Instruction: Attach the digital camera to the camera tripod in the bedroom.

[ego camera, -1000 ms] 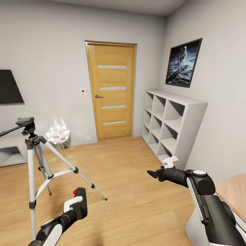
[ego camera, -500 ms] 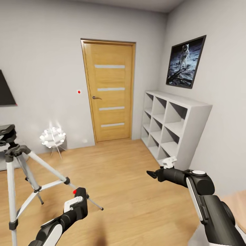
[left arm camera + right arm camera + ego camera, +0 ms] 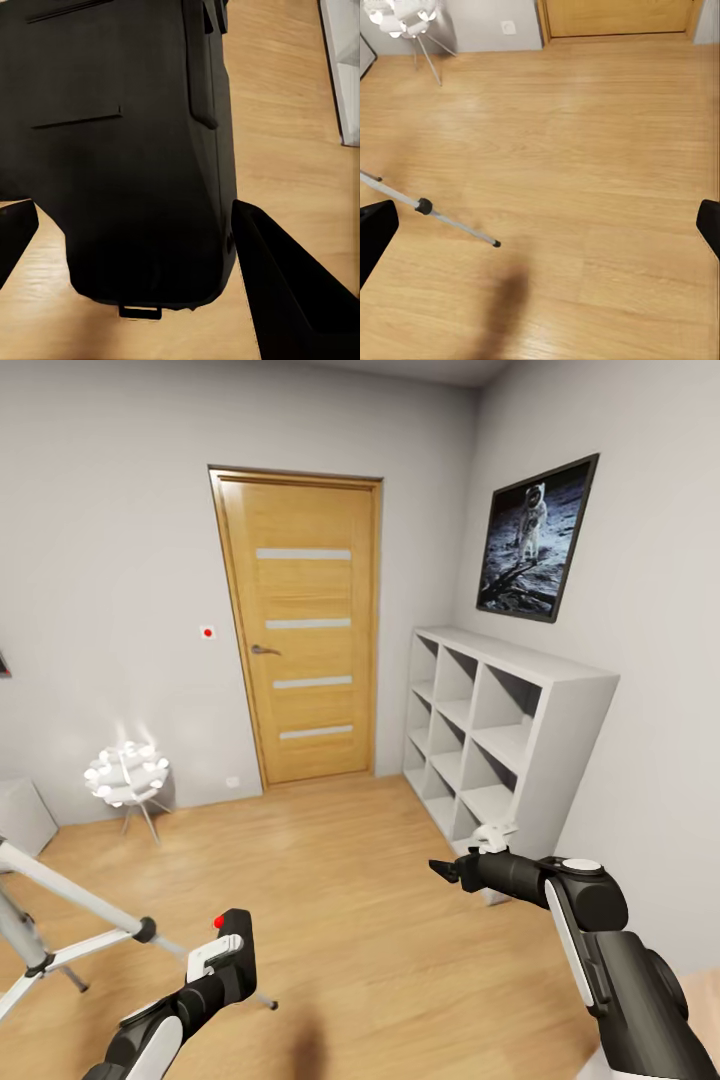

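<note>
Whole view has swung right against the earlier head frames: camera turn, not the things moving. Camera tripod (image 3: 60, 950) now cut by the picture's left edge, two silver legs showing on the wood floor (image 3: 380, 920), head out of frame. One leg with its black foot also crosses the floor in the right wrist view.

Left claw (image 3: 228, 945) low over the floor, near the tripod's front foot. Its wrist view has a dark blocky mass between the black fingers (image 3: 292, 292); cannot tell what it is, nor whether the claw is released or clenched. Right claw (image 3: 440, 868) held out mid-room; in its wrist view the fingers (image 3: 373, 232) stand wide apart with bare floor between, so released and empty. Digital camera not made out for certain.

Judgement: turn takes the tripod partly out of sight; looks like transit or a search for the camera, attachment not begun.

Around: wooden door (image 3: 300, 625) shut, white cube shelf (image 3: 500, 730) on the right wall, astronaut picture (image 3: 535, 540) above it, small white lamp (image 3: 127, 775) by the far wall. Shelf corner sits close to the right arm; splayed tripod legs are a snag risk for the base.
</note>
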`<state>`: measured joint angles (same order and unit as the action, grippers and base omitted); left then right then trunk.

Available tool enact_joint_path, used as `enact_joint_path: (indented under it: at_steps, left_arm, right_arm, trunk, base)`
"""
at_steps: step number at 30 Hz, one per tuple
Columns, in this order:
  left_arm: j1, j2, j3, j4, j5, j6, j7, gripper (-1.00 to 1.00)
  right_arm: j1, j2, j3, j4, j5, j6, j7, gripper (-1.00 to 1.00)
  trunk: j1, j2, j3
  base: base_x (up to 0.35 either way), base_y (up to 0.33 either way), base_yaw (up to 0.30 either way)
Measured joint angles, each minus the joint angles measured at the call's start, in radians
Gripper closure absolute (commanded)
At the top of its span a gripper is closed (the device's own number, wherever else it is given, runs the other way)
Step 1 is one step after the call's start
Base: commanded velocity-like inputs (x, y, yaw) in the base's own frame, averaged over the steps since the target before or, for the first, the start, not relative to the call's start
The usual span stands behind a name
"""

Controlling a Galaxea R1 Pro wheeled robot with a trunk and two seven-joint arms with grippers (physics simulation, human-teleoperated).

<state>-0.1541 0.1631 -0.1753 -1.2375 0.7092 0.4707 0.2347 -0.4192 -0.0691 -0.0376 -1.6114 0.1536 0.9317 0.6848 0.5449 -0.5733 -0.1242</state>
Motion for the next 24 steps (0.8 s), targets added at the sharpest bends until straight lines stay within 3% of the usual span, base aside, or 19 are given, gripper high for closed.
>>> enact_joint_path:
  at_steps: [13,24]
  left_arm:
    - [0.0,0.0,0.001,0.0,0.002,0.0,-0.005,1.0]
    - [0.0,0.0,0.002,0.0,0.002,0.0,-0.005,1.0]
  right_arm:
    - [0.001,0.0,0.0,0.0,0.002,-0.009,0.0,-1.0]
    - [0.001,0.0,0.002,0.0,0.004,-0.02,0.0,-1.0]
  trunk:
    - [0.0,0.0,0.0]
    - [0.0,0.0,0.0]
  base:
    - [0.31,-0.138,-0.024]
    - [0.321,-0.035,-0.001]
